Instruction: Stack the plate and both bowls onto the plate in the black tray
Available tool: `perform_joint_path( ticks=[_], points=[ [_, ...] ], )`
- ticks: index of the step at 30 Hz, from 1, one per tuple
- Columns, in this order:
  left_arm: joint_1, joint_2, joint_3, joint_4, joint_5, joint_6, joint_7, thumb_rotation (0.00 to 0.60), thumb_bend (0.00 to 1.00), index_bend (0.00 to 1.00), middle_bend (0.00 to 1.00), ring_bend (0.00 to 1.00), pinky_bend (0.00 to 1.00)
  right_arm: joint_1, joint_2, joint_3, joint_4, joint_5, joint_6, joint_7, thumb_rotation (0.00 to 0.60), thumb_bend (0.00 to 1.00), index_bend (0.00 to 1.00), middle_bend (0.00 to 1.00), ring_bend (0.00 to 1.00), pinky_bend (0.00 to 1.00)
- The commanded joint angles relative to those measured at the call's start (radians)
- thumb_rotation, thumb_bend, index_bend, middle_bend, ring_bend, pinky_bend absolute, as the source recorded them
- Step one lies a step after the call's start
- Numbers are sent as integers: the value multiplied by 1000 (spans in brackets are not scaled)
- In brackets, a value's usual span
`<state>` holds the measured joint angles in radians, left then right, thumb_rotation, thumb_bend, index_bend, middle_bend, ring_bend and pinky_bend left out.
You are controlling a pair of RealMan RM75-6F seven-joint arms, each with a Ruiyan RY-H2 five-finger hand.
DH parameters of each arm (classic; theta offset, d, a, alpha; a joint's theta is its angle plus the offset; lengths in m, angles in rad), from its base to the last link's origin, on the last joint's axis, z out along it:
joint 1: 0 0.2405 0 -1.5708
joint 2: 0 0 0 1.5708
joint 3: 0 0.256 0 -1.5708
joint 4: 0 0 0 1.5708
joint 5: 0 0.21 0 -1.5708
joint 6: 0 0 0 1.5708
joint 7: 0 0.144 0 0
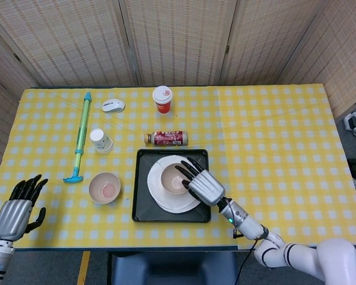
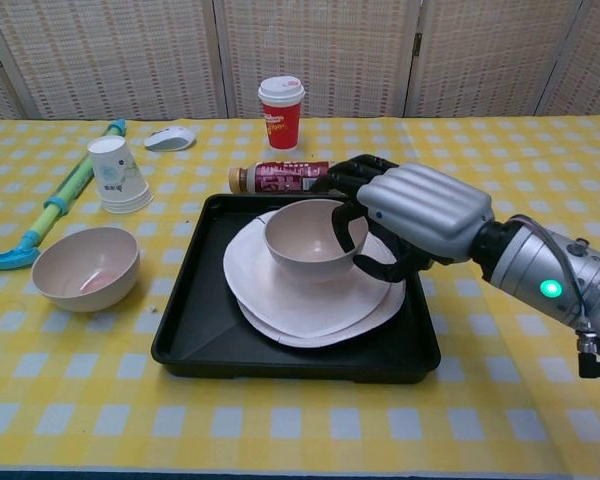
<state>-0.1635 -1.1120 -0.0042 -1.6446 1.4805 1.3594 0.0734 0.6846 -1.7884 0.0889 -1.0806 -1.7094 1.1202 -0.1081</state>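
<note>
A black tray (image 1: 142,209) (image 2: 195,335) holds two stacked white plates (image 1: 166,200) (image 2: 290,305). My right hand (image 1: 200,181) (image 2: 420,210) grips a beige bowl (image 1: 172,178) (image 2: 302,240) by its right rim, just over the top plate; whether it touches the plate is unclear. A second beige bowl (image 1: 104,187) (image 2: 85,266) with a pink smear inside stands on the cloth left of the tray. My left hand (image 1: 15,209) hovers with fingers spread at the table's front left corner, holding nothing.
Behind the tray lies a bottle (image 1: 165,138) (image 2: 285,177) on its side. A red cup (image 1: 162,98) (image 2: 281,110), a white mouse (image 1: 113,105) (image 2: 170,138), an overturned paper cup (image 1: 100,141) (image 2: 115,173) and a green-blue pump (image 1: 80,135) (image 2: 50,205) sit further back and left.
</note>
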Motion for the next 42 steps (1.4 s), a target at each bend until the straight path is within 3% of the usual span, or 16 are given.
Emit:
perform_joint_path(
  ticks=[1, 5, 10, 13, 20, 27, 33, 37, 42],
  points=[
    [0, -4, 0, -3, -4, -2, 12, 600, 575, 29, 30, 0, 0, 17, -41, -16, 66, -7, 11, 57, 600, 509, 646, 130, 56, 0],
    [-3, -4, 5, -5, 0, -11, 15, 600, 575, 29, 30, 0, 0, 25, -60, -32, 116, -10, 15, 107, 600, 508, 476, 84, 59, 0],
    [-3, -6, 10, -5, 8, -12, 25, 600, 574, 30, 30, 0, 0, 13, -46, -49, 119, -24, 68, 103, 600, 495, 97, 0, 48, 0],
    [-6, -9, 11, -4, 7, -17, 31, 600, 568, 30, 30, 0, 0, 1, -15, -59, 80, -21, 79, 97, 600, 436, 11, 0, 32, 0],
    [-3, -13, 16, -5, 15, -13, 42, 600, 543, 27, 30, 0, 0, -98, 148, -101, -107, -23, 213, 95, 600, 404, 0, 0, 9, 0],
    [-3, -39, 33, 7, 64, 4, 61, 600, 522, 0, 30, 0, 0, -328, 433, -182, -383, 45, 412, 52, 600, 404, 0, 0, 0, 0],
    [-6, -82, 61, 15, 98, -15, 126, 600, 503, 0, 30, 0, 44, -467, 582, -276, -427, -13, 552, 125, 600, 403, 0, 0, 0, 0],
    [-15, -131, 78, 44, 133, -31, 157, 600, 480, 0, 30, 0, 79, -511, 634, -307, -431, -67, 599, 135, 600, 404, 0, 0, 0, 0],
    [-31, -209, 73, 110, 165, -34, 182, 600, 441, 0, 67, 39, 161, -531, 683, -304, -467, -73, 600, 152, 600, 404, 0, 0, 0, 0]
  ],
)
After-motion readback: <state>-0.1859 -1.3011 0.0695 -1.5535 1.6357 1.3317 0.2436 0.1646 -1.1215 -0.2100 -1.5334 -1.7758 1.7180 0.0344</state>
